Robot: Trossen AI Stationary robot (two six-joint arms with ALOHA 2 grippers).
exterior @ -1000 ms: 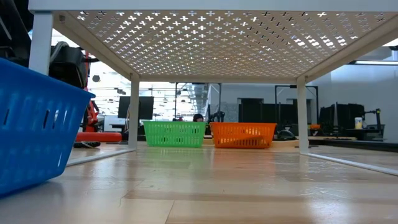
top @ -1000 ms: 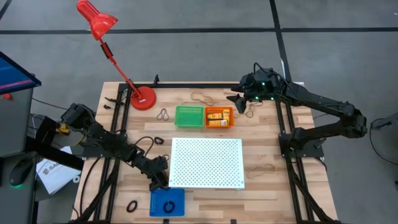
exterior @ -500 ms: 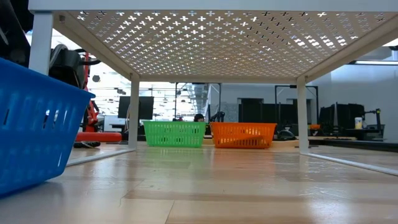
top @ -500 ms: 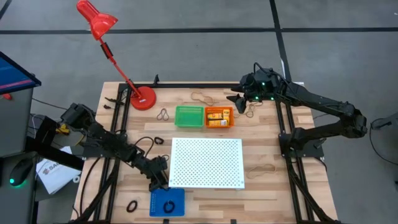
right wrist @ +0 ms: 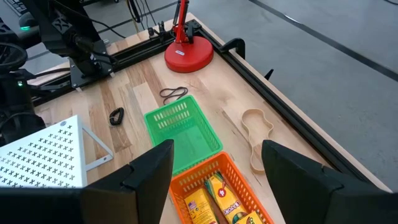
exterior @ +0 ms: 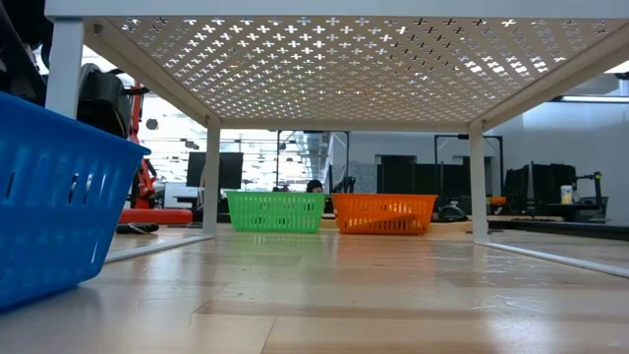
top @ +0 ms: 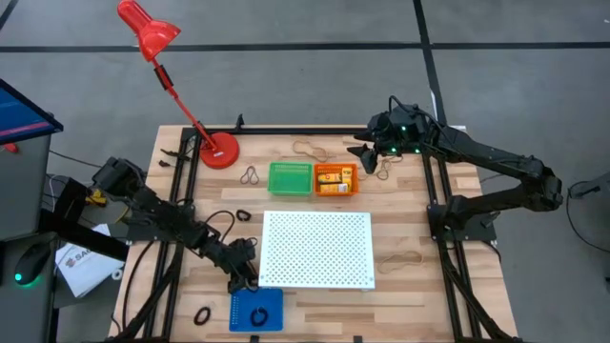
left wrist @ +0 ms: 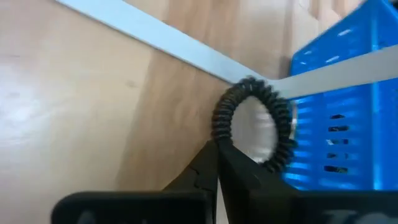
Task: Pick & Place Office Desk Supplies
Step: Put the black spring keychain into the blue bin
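Pinching a black ring (left wrist: 254, 129) beside the blue tray (top: 256, 310), the left end effector (left wrist: 217, 163) has now closed; the right end effector (right wrist: 217, 163) stays open above the orange tray (right wrist: 217, 195).

Left gripper (left wrist: 217, 155) jaws closed; right gripper (right wrist: 217, 165) jaws wide apart

Black coiled ring loop (left wrist: 254, 127): upright, pinched between shut fingertips of left gripper (left wrist: 217, 163), beside blue tray (left wrist: 348, 93).
Black loops, others: one in the blue tray (top: 259, 316); one on desk left of that tray (top: 202, 314); one left of the white board (top: 242, 216).
Yellow-orange blocks (right wrist: 214, 196): lying in orange tray (right wrist: 186, 180).
Tan rubber-band loops: one behind green tray (top: 308, 150); one right of the board (top: 401, 258).
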